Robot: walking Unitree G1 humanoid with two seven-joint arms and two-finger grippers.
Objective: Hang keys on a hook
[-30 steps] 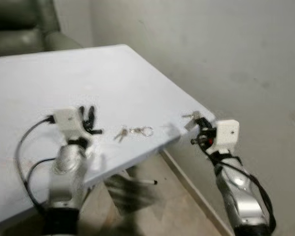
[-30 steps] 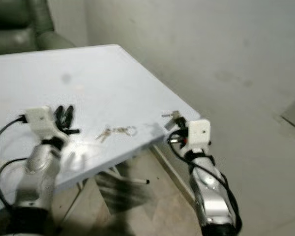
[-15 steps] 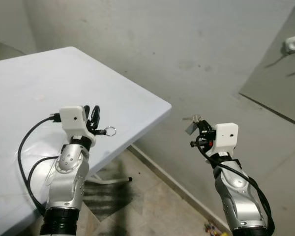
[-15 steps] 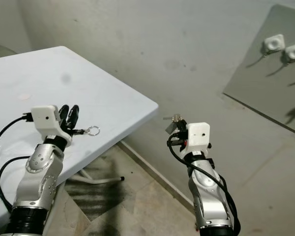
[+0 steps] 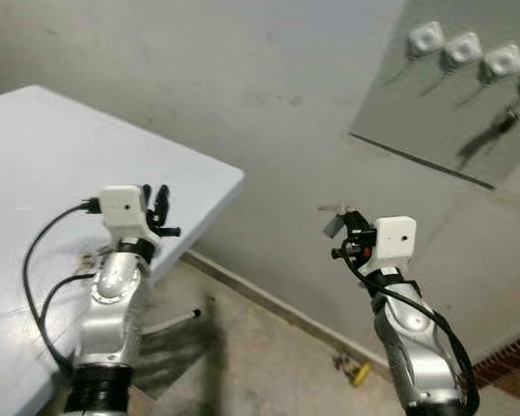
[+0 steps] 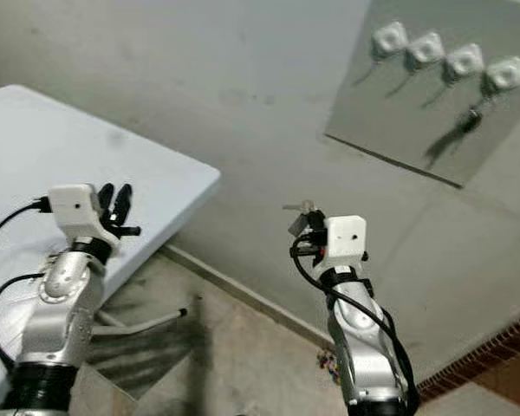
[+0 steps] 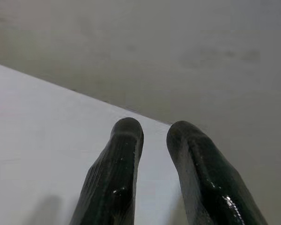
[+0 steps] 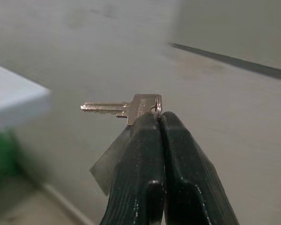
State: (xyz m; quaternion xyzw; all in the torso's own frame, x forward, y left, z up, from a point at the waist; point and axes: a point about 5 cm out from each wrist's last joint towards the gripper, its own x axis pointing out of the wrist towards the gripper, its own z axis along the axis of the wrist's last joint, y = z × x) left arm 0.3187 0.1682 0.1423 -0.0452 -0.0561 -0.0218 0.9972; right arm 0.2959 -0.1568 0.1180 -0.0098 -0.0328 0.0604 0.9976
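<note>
My right gripper (image 8: 157, 117) is shut on a key ring, held out in the air in front of the grey wall. A silver key (image 8: 113, 107) sticks out sideways from the ring, and a small grey tag (image 8: 107, 161) hangs below it. The same keys (image 5: 336, 217) sit well below and left of a grey board (image 6: 390, 113) high on the wall. That board carries a row of several white hooks (image 6: 425, 49). Something dark hangs from the rightmost hook (image 6: 505, 74). My left gripper (image 5: 160, 208) hovers over the white table's corner (image 5: 217, 186), open, nothing between its fingers (image 7: 126, 140).
The white table (image 5: 52, 147) fills the left side, with a folding leg (image 5: 178, 321) on the floor beneath it. Some small objects, one yellow (image 5: 358, 374), lie on the floor by the wall base. A brick-coloured strip (image 6: 503, 347) shows at the lower right.
The camera has swung right and slightly down: the table slid left and the hook board came further into view. Both grippers keep their poses, the right still shut on the keys.
</note>
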